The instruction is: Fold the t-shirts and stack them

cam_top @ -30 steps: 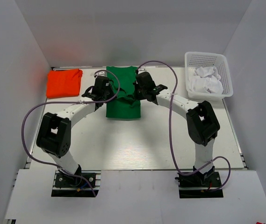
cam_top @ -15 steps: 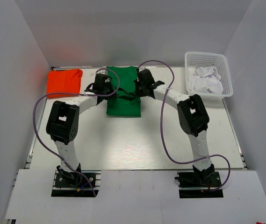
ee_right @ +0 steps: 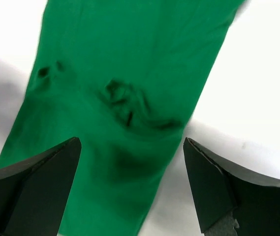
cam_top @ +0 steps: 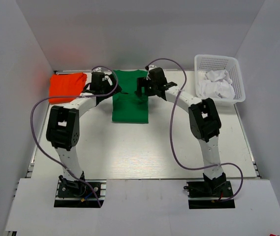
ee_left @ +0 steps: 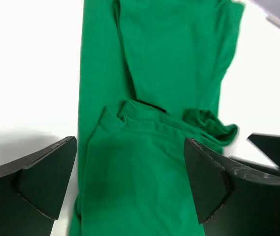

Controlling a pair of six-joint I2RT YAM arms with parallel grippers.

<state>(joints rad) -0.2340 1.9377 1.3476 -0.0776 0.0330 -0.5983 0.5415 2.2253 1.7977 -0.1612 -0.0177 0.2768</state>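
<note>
Since a second ago the left pincer (ee_left: pixel 130 142) and the right pincer (ee_right: pixel 131 141) have both travelled away from the arm bases, from over the middle of the green t-shirt (cam_top: pixel 130 105) to its far half, and the cloth that was bunched between them now lies flatter. At the left pincer the two dark fingers (ee_left: pixel 46 182) are spread wide with nothing clamped between them. Green cloth fills the gap beneath, and whether the tips touch it cannot be told. Just ahead of this gap a folded layer of the shirt ends in a curved edge lying over the layer below, with a small rumpled lump at the edge by the right-hand finger. The left-hand finger sits at the shirt's border, where the white table (cam_top: pixel 144 147) begins. The right pincer is equally wide apart and grips nothing. Green cloth runs under its gap, a knot of creases lies just ahead of it, and one finger (ee_right: pixel 213 187) hangs over bare table past the shirt's edge. In the top view the two pincers face each other across the shirt's far half, one at each side edge. Out beyond the left pincer, near it, the orange-red t-shirt (cam_top: pixel 67 86) lies folded flat. Well off beyond the right pincer stands a white mesh basket (cam_top: pixel 216 57) holding crumpled white cloth (cam_top: pixel 217 83).
</note>
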